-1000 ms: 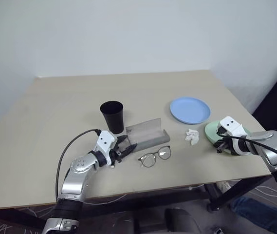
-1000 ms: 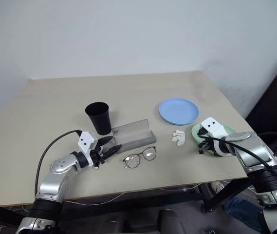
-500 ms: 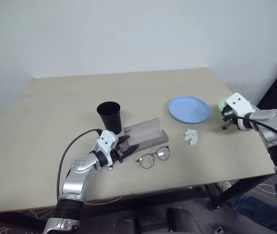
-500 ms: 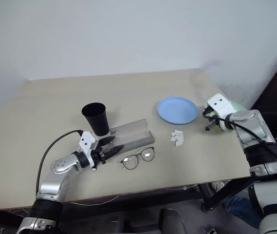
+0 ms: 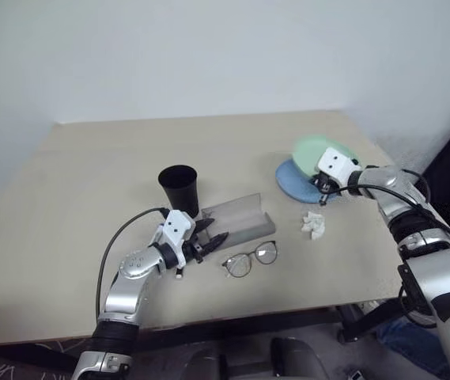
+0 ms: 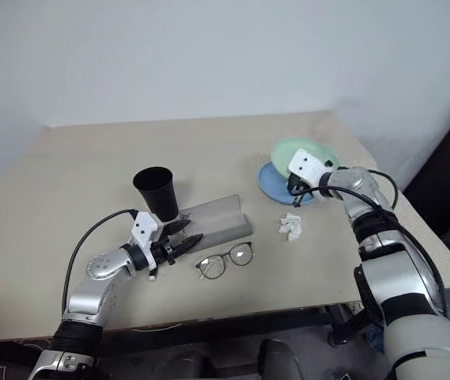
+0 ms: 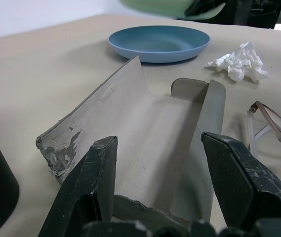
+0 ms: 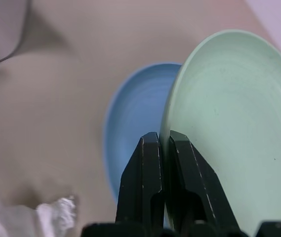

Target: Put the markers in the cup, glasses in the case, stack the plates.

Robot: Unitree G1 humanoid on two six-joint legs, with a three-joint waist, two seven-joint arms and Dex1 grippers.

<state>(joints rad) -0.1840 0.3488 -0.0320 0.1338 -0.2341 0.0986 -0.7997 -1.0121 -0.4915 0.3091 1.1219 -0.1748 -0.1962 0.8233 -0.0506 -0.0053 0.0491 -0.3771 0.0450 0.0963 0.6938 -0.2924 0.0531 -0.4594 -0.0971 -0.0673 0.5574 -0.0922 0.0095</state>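
My right gripper [image 8: 160, 139] is shut on the rim of the mint green plate [image 5: 314, 150], holding it tilted in the air just over the light blue plate [image 5: 291, 176], which lies flat on the table. The grey case [image 5: 240, 218] lies open, and my left gripper [image 7: 157, 140] stands open at its near end with nothing between the fingers. Beside the case lie the glasses [image 5: 251, 259], folded on the table. Behind the case the black cup [image 5: 180, 190] stands upright. The markers are out of view.
A crumpled white scrap [image 5: 314, 225] lies on the beige table [image 5: 82, 182] between the glasses and the blue plate. A cable loops from my left wrist [image 5: 122, 237]. The table's right edge drops off just past my right arm.
My right gripper has lifted the green plate off the table's right side and carried it left and up to above the blue plate. The left gripper has stayed put.
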